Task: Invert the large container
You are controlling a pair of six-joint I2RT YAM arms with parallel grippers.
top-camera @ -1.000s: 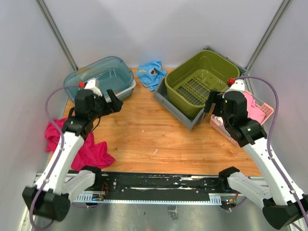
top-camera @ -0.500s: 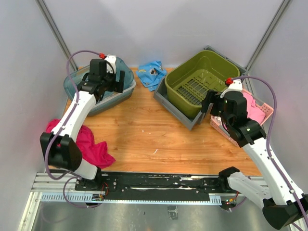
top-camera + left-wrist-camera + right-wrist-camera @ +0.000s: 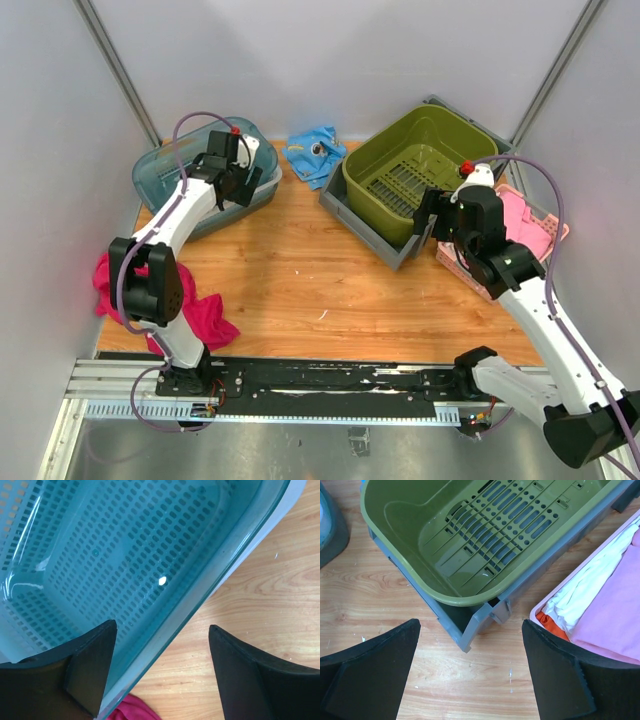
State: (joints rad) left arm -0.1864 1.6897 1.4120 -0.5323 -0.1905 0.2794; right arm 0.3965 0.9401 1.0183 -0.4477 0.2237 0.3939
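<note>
Two arms in play, but only the left arm point(image 3: 170, 225) has really moved. A second ago it was higher up, close to the teal container. It has now come down on the teal container point(image 3: 165, 175).

The left fingers point(image 3: 85, 675) sit astride the container's right-hand rim point(image 3: 200, 615), one over the perforated inner basket point(image 3: 125, 555) and the other over bare wood outside. They're apart and not pinching yet, though the gap looks a touch narrower than a moment back. I read that as the start of a close.

The right fingers point(image 3: 370, 670) are spread wide and holding nothing. They've only crept slightly toward the near corner of the olive basin point(image 3: 410, 165), which sits in its grey tray point(image 3: 445, 617) at far right, with the pink basket point(image 3: 545, 235) just beside it.

- **Target:** Teal and olive look close in size, so "large" is a judgement call. I'm treating teal as the target because that's where the left arm has committed.
- **Position:** The teal container is upright and mouth-up in the far-left corner. Nothing is lifted, so the flip hasn't begun.
- **Next:** Close on the rim, then lift that edge and roll the container over toward the left wall.
- **Risks:** The rim is thin and slick and could slip. I can't tell whether the inner basket is loose. If it is, it may drop out mid-roll. There's also little room by the wall.

The red cloth point(image 3: 190, 315) and the blue cloth point(image 3: 315, 150) are out of the way.
</note>
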